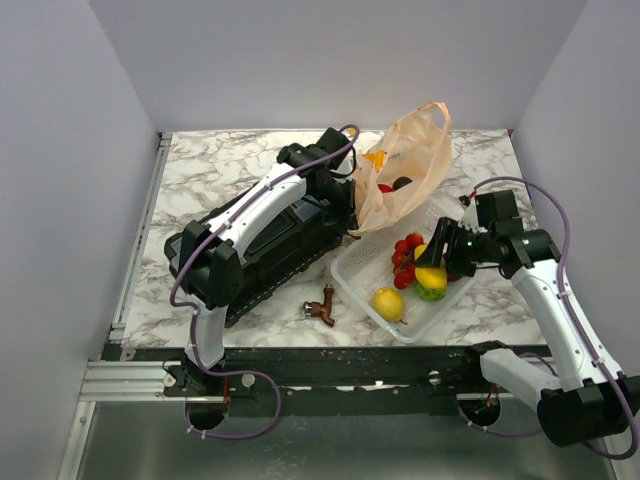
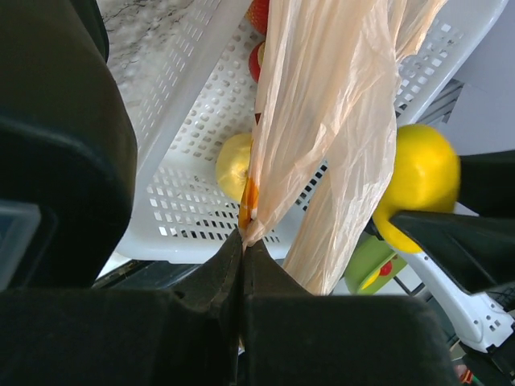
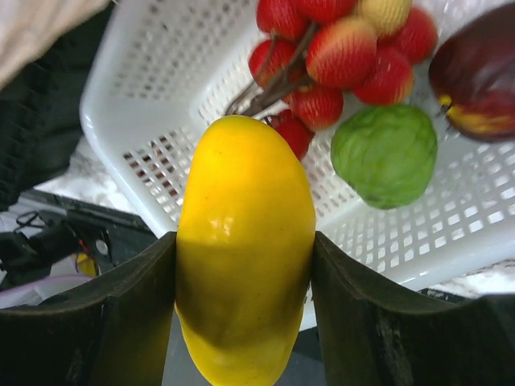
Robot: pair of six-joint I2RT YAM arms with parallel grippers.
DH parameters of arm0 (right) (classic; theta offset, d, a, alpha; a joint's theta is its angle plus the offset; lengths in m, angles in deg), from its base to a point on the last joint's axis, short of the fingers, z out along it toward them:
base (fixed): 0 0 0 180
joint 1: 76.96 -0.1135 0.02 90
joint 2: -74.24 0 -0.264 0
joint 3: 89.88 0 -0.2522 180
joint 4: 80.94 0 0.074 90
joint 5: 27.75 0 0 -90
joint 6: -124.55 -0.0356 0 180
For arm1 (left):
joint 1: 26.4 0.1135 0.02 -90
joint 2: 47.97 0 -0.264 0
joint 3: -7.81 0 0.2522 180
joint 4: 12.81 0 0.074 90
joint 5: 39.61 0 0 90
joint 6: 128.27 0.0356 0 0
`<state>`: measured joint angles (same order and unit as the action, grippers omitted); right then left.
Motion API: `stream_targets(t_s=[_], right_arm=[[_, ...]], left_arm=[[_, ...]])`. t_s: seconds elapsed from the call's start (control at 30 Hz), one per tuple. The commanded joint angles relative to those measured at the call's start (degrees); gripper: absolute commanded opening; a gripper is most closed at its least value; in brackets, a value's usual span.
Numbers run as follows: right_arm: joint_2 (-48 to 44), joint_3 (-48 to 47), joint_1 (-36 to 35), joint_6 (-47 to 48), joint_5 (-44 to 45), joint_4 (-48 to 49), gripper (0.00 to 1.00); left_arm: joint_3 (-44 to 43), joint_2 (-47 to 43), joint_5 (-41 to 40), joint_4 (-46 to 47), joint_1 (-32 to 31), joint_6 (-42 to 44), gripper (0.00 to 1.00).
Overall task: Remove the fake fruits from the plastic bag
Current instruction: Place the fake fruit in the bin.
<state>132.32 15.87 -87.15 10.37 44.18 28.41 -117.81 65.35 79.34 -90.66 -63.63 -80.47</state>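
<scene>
We see the marble bench (image 1: 230, 170) carrying a white mesh basket (image 1: 365, 305). The plastic bag (image 1: 410, 165) rises over the basket's far end, pinched tight in our left tool (image 2: 243, 241). Our right tool (image 3: 244, 241) clamps a yellow mango (image 3: 245, 201) above the basket, where the lemon (image 1: 388, 302), berry cluster (image 3: 338, 56) and lime (image 3: 386, 153) lie.
</scene>
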Motion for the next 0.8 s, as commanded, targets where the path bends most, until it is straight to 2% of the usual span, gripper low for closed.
stream_targets(t_s=[0.0, 0.2, 0.43, 0.67, 0.77], right_arm=[[1.0, 4.3, -0.8, 0.4, -5.2, -1.4, 0.47], [2.5, 7.4, -2.5, -2.2, -3.2, 0.9, 0.49], [7.4, 7.3, -12.0, -6.3, 5.0, 0.1, 0.60], [7.5, 10.2, -12.9, -8.4, 8.5, 2.1, 0.67], [8.5, 10.6, -13.3, -9.1, 9.7, 2.3, 0.75]], left_arm=[[1.0, -0.4, 0.2, -0.4, -0.1, 1.1, 0.00], [0.5, -0.4, 0.4, -0.8, -0.1, 2.3, 0.00], [-0.3, 0.1, 1.8, 0.3, -0.2, 1.6, 0.00], [0.8, -1.4, 1.4, 1.3, -0.5, 1.4, 0.00], [2.6, -2.3, 1.5, 1.9, -0.5, 1.5, 0.00]])
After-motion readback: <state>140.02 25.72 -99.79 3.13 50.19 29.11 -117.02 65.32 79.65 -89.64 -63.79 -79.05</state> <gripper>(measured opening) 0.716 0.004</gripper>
